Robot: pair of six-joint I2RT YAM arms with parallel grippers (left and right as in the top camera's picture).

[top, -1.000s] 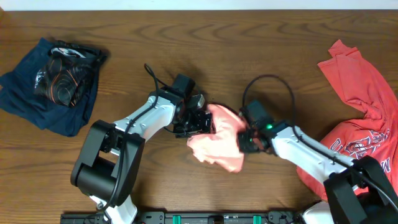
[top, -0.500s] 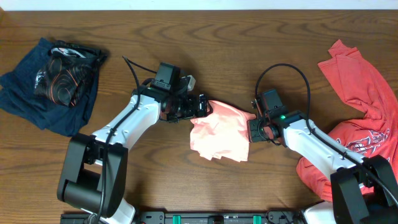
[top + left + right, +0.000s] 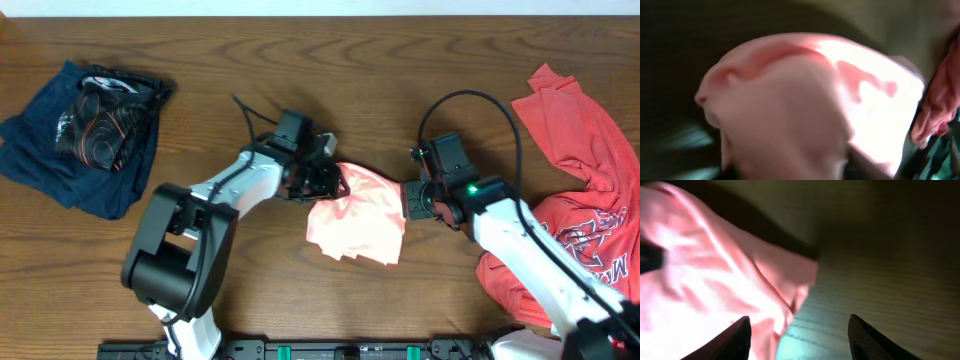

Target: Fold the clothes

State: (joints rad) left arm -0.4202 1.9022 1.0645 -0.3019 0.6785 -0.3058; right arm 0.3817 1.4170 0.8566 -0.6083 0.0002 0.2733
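The light salmon-pink shirt (image 3: pixel 355 218) lies crumpled at the table's middle. My left gripper (image 3: pixel 328 181) is at its upper-left edge. The left wrist view is blurred, and pink cloth (image 3: pixel 790 110) fills it and hides the jaws. My right gripper (image 3: pixel 414 198) stands open at the shirt's right edge. In the right wrist view its two dark fingertips (image 3: pixel 737 339) are wide apart, the shirt's hem (image 3: pixel 790 305) lies by the left one, and bare wood shows between them. A coral-red shirt (image 3: pixel 575 150) with an emblem lies spread at the far right.
Dark navy garments (image 3: pixel 70 150) with a black swirl-printed piece (image 3: pixel 100 122) on top lie at the far left. The right arm's cable (image 3: pixel 470 100) loops above the table. The table's front edge carries a black rail (image 3: pixel 350 350).
The left gripper stayed at the pink shirt's upper-left edge. The right gripper let go of the shirt and drew back to the right. The shirt lies flatter.
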